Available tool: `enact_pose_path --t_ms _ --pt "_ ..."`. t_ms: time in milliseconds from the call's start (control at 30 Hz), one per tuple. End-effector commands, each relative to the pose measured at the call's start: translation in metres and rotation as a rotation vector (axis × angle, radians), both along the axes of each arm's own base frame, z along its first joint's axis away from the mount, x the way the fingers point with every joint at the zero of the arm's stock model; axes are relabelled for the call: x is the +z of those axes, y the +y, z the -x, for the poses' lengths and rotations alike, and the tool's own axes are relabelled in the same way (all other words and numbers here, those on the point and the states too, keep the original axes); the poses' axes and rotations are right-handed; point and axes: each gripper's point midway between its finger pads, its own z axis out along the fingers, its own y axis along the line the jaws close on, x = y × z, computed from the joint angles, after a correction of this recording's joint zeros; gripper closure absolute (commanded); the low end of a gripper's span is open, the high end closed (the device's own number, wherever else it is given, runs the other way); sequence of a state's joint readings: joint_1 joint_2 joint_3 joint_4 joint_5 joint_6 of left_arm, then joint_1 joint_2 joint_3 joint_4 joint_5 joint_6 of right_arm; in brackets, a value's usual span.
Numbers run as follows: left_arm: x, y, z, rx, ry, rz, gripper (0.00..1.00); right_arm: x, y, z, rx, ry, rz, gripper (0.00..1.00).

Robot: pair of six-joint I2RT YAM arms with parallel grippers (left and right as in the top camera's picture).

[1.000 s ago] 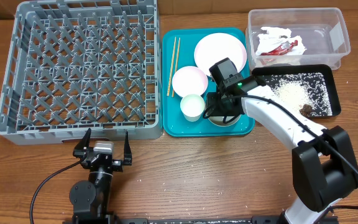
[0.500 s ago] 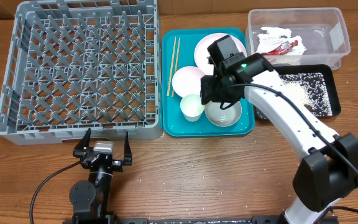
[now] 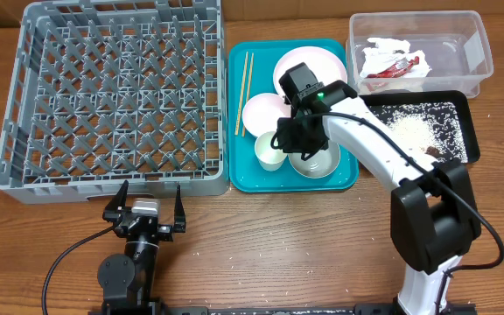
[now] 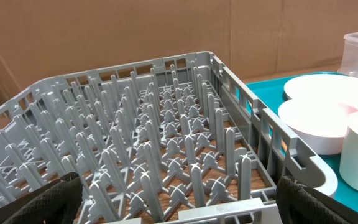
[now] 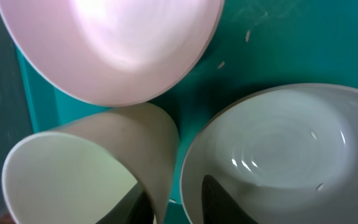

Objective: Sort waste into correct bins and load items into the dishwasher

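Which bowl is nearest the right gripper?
The bowl at the tray's near right corner, beside the cup: the right gripper straddles the cup's rim. The pink bowl sits further back, beside the white plate.

Just a plain brown wooden table (image 3: 322, 254), with the grain running along the long edges. Behind the back edge it's all flat brown cardboard panels (image 4: 104, 37). Lighting's soft and even.

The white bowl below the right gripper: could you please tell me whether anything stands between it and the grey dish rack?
Yes: the small white cup sits on the teal tray directly between the bowl and the rack.
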State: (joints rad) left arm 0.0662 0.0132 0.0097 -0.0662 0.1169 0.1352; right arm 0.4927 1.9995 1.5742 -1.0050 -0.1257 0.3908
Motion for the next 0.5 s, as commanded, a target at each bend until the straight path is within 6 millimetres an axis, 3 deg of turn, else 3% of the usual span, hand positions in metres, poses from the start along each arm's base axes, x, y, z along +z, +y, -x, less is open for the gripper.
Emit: enact_pose_path --t_ms 0,67,233,300,467 --pt "0.0 0.0 0.0 -0.002 -0.005 -0.018 0.0 -0.006 0.001 0.0 -0.003 0.003 0.005 0.85" --pt "0.0 0.0 0.0 -0.002 -0.005 -0.018 0.0 -0.005 0.002 -0.002 -0.003 -0.004 0.001 0.96" --pt "0.004 -0.001 0.0 -0.006 -0.023 -0.008 0.0 0.008 0.005 0.003 0.001 0.013 -0.033 0.96" --pt "0.013 -0.002 0.0 -0.006 -0.04 0.108 0.0 0.035 0.004 0.004 -0.003 -0.007 -0.076 0.96" --pt "0.032 -0.024 0.01 -0.132 -0.015 0.181 0.0 0.101 -0.013 0.016 -0.022 -0.09 -0.154 0.96"
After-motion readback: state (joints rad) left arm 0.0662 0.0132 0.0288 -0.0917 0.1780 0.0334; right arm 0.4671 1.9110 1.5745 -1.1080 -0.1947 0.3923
